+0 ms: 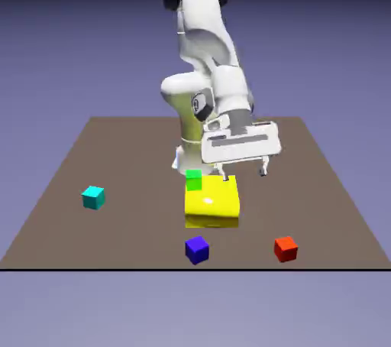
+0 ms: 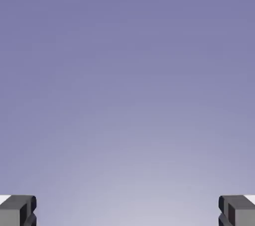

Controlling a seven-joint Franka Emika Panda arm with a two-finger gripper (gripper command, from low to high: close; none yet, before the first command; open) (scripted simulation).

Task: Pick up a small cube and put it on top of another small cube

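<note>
The small red cube (image 1: 285,248) rests near the table's front edge at the exterior view's right. Far over on the left sits the small cyan cube (image 1: 93,197). My gripper (image 1: 243,173) hangs open above the middle of the table, just behind the yellow block, with nothing between its fingers. It is well apart from both cubes. In the hand view only the plain backdrop shows, with the two grey fingertips (image 2: 20,210) at the bottom corners, set wide apart; no cube appears there.
A large flat yellow block (image 1: 211,204) lies in the middle with a green cube (image 1: 194,179) at its back left corner. A blue cube (image 1: 197,249) sits near the front edge. The table's front edge (image 1: 195,268) runs just beyond the blue and red cubes.
</note>
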